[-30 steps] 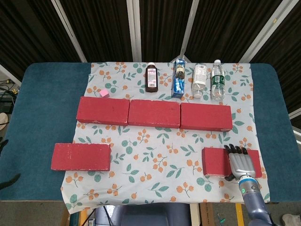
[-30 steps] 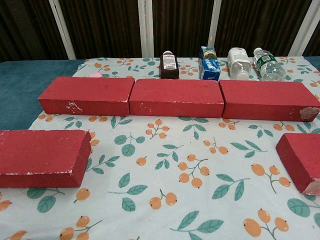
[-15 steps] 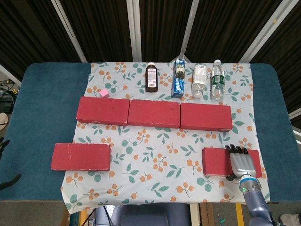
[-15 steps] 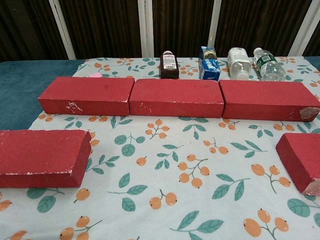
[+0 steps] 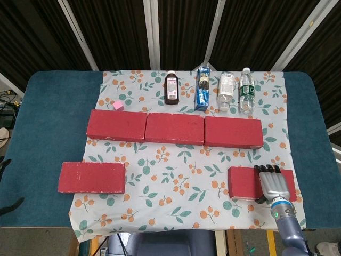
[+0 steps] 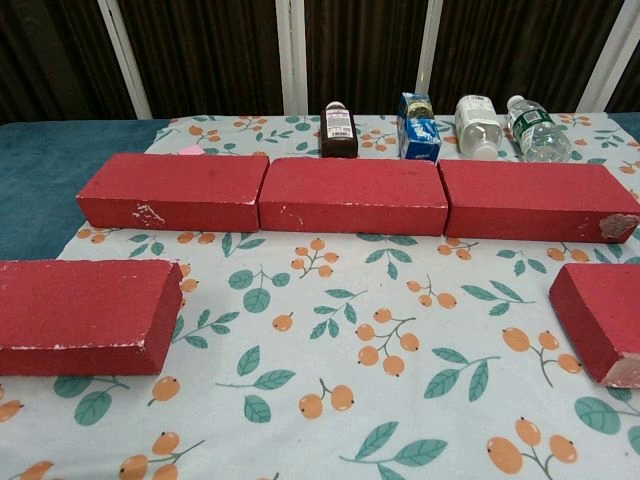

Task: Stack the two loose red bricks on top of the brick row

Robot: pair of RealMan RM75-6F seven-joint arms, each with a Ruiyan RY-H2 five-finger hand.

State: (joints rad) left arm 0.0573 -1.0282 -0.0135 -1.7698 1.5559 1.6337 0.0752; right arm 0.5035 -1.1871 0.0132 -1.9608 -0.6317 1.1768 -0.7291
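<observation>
Three red bricks form a row across the cloth: left (image 5: 116,126), middle (image 5: 175,128), right (image 5: 233,132); the chest view shows the same row (image 6: 352,195). One loose red brick (image 5: 91,177) (image 6: 85,315) lies flat at the near left. The other loose red brick (image 5: 244,183) (image 6: 600,315) lies at the near right. My right hand (image 5: 273,184) lies on top of its right half, fingers hooked over the far edge, gripping it. The chest view does not show this hand. My left hand's fingertips appear at the head view's left edge.
A brown bottle (image 5: 171,88), a blue carton (image 5: 202,88) and two clear water bottles (image 5: 226,91) (image 5: 246,90) stand behind the row. A small pink block (image 5: 118,106) sits at the row's far left. The floral cloth (image 5: 176,181) covers the blue table (image 5: 48,133).
The right loose brick has shifted slightly left and away under my right hand. Everything else is still.
</observation>
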